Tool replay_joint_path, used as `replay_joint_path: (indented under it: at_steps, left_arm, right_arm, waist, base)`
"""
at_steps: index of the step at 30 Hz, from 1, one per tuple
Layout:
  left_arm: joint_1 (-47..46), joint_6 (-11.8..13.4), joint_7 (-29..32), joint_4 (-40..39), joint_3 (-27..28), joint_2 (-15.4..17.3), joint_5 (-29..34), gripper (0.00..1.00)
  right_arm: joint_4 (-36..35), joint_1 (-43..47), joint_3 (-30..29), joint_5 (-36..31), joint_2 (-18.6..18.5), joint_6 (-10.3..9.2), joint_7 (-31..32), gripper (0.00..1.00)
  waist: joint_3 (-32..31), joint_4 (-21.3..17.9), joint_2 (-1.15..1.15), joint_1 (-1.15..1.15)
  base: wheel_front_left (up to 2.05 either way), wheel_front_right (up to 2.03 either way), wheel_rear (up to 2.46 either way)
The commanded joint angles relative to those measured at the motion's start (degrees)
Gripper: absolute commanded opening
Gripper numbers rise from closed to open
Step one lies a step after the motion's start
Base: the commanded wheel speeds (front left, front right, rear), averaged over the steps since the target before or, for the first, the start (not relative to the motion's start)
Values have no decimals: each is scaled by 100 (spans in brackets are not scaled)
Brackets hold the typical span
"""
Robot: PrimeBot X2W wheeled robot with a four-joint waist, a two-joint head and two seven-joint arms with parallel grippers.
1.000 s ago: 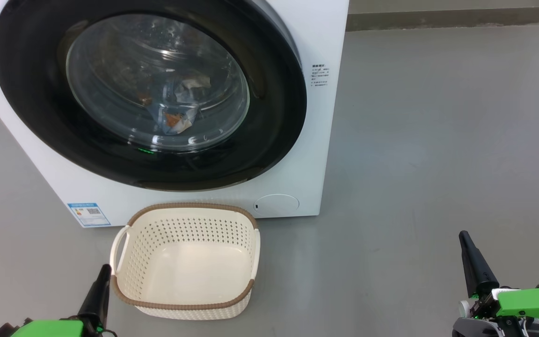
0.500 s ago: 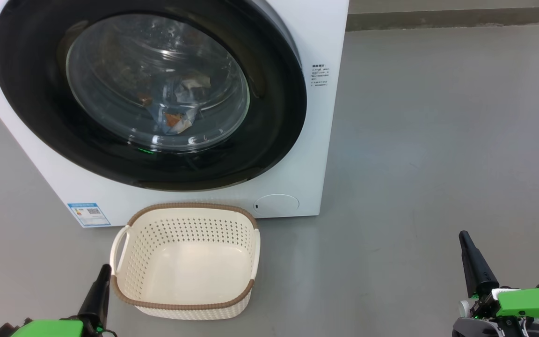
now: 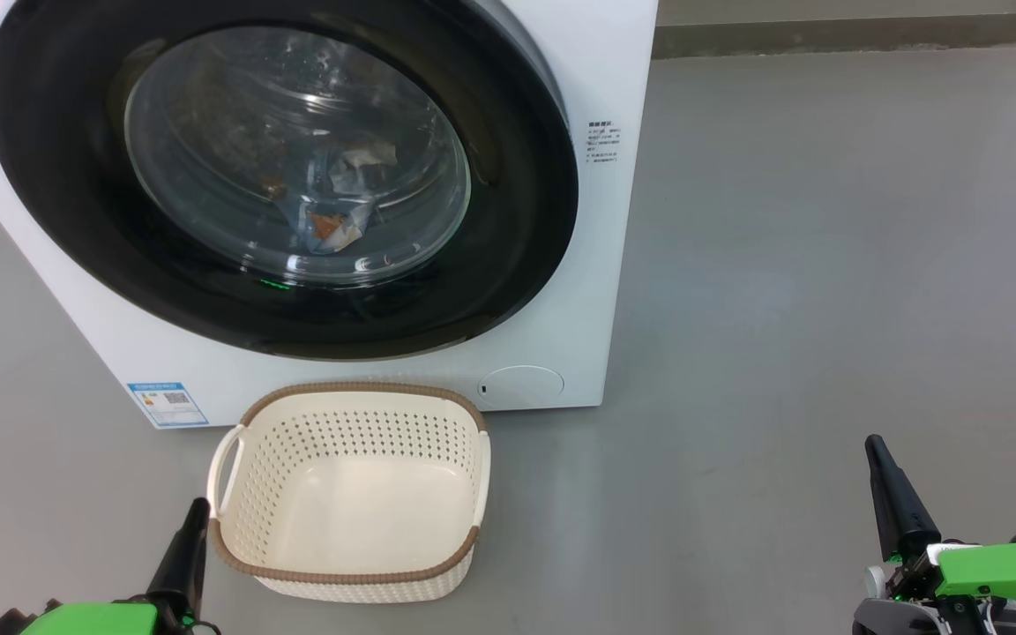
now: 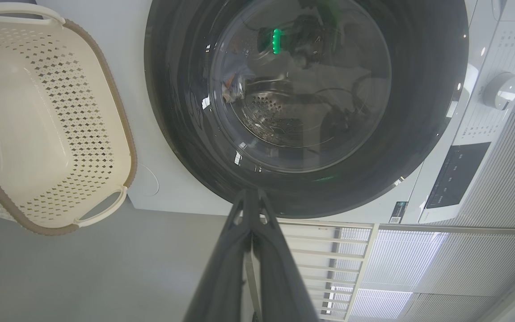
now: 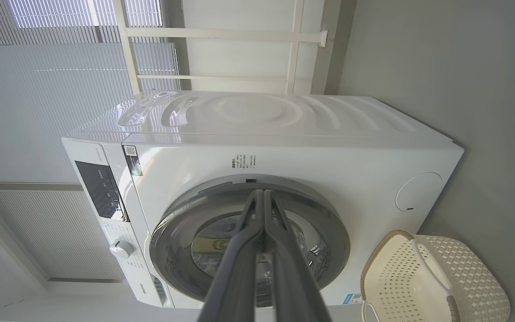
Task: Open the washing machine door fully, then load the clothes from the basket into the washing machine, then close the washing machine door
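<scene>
— While the door (image 3: pixel 283 168) sits shut at upper left, any labels readable?
— Blue sticker (image 3: pixel 167 404), print too small. Clothes (image 3: pixel 332 212) behind its glass; basket (image 3: pixel 349 392) bottom centre. Left gripper (image 3: pixel 198 504), right gripper (image 3: pixel 871 443) clenched empty.

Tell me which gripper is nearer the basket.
Left. The left gripper, shut, sits right beside the basket at its near left corner, tip by the rim. The right gripper, also shut, is far off to the basket's right, across the floor.
</scene>
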Motion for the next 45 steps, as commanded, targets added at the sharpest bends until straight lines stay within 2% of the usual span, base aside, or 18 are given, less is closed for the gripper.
replay_joint_path:
  at_steps: [1,45]
  left_arm:
    - [-236,-17,17,-168,196,76,-50,0]
    - [-236,-17,16,-168,195,76,-50,0]
  right_arm:
    - [-175,-59,129,21,-16,9,45,0]
    - [-175,-59,130,22,-16,9,44,0]
  waist:
    - [0,0,0,0]
    - [0,0,0,0]
  base:
    - [0,0,0]
    - [0,0,0]
